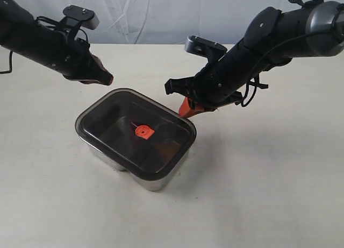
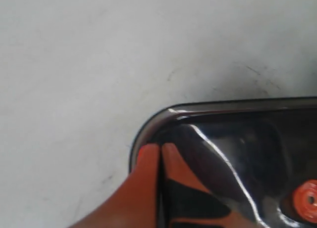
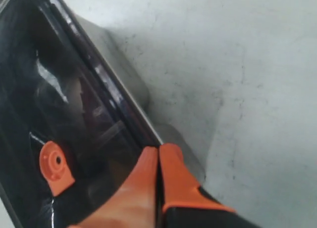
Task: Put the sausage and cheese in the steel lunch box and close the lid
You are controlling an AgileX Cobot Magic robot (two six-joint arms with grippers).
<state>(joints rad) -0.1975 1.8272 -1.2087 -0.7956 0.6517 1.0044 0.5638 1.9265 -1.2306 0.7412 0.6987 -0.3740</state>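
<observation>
Both pairs of jaws are pressed together, empty. The left gripper [image 1: 106, 78] hovers by the far-left corner of the lid [image 1: 134, 130], which covers the steel lunch box [image 1: 156, 179] mid-way across the desk [image 1: 279, 205]. The sausage and cheese cannot be made out through it. The right gripper [image 1: 188, 109] noses the right rim, probably to seat it.

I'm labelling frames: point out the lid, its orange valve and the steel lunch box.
lid [image 1: 110, 124], exterior view, dark top panel.
orange valve [image 1: 143, 132], exterior view, its centre.
steel lunch box [image 1: 153, 183], exterior view, near corner wall.
</observation>
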